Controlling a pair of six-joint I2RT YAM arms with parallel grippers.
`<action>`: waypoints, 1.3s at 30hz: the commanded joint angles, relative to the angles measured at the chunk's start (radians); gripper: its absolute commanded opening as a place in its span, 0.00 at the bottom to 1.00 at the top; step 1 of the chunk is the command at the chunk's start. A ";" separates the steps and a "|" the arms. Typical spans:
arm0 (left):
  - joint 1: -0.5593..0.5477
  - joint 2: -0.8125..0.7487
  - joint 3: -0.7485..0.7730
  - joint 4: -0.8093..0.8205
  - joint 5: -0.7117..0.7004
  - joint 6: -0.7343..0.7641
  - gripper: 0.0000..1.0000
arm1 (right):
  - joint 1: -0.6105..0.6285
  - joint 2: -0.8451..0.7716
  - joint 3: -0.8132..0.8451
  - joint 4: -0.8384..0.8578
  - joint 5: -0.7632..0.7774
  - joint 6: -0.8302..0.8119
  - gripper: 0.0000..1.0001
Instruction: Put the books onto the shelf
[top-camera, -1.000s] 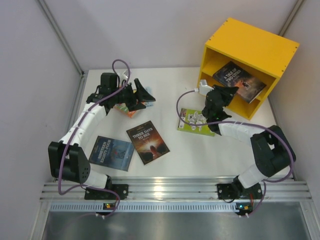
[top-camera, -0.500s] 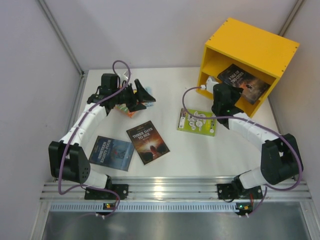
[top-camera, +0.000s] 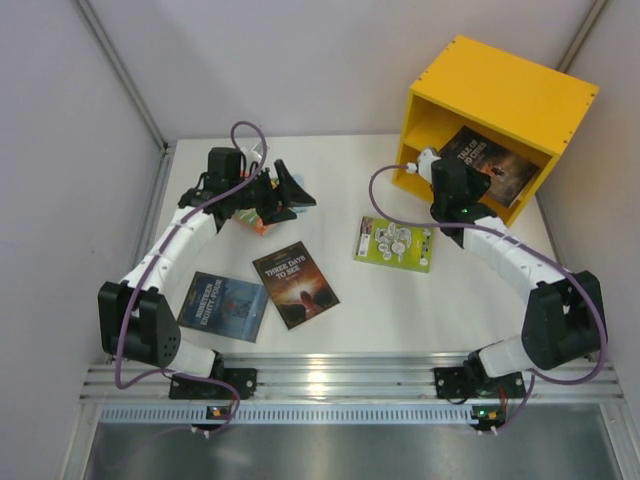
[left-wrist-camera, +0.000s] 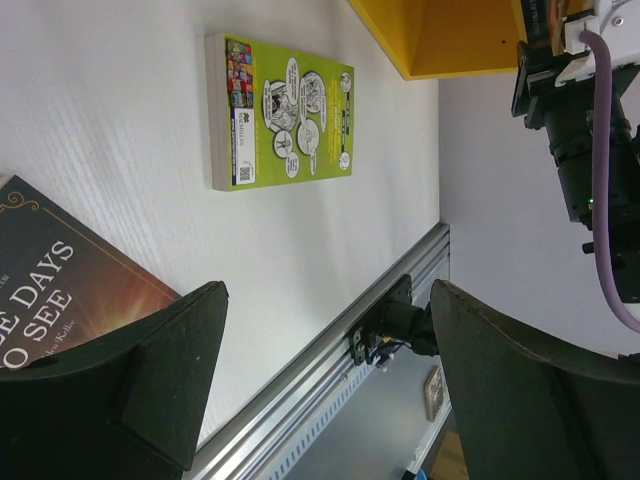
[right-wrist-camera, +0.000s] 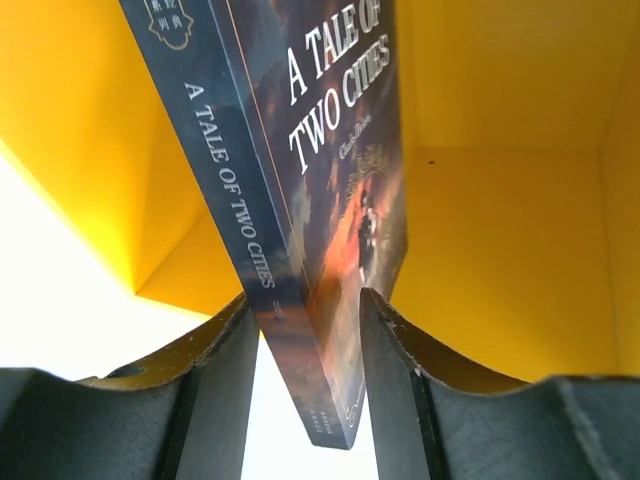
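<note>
Dark book (top-camera: 490, 160) deeper inside yellow shelf (top-camera: 510, 85), between right tool (right-wrist-camera: 307, 305) fingers

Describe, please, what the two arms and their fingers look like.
Both the left arm and the right arm have white link segments between bulky black joints, and a purple cable loops along each. The left fingers and right fingers are matte black, broad and wedge-shaped, tapering to the tips.
</note>
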 joint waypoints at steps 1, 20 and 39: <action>-0.010 -0.046 -0.001 0.027 -0.018 0.010 0.87 | -0.004 -0.071 0.055 -0.026 -0.025 0.056 0.43; -0.051 -0.046 0.008 0.014 -0.056 0.008 0.86 | -0.079 -0.099 0.010 0.061 -0.066 -0.013 0.07; -0.059 -0.029 0.021 -0.007 -0.094 0.036 0.86 | -0.084 -0.079 0.089 -0.026 -0.070 0.033 0.46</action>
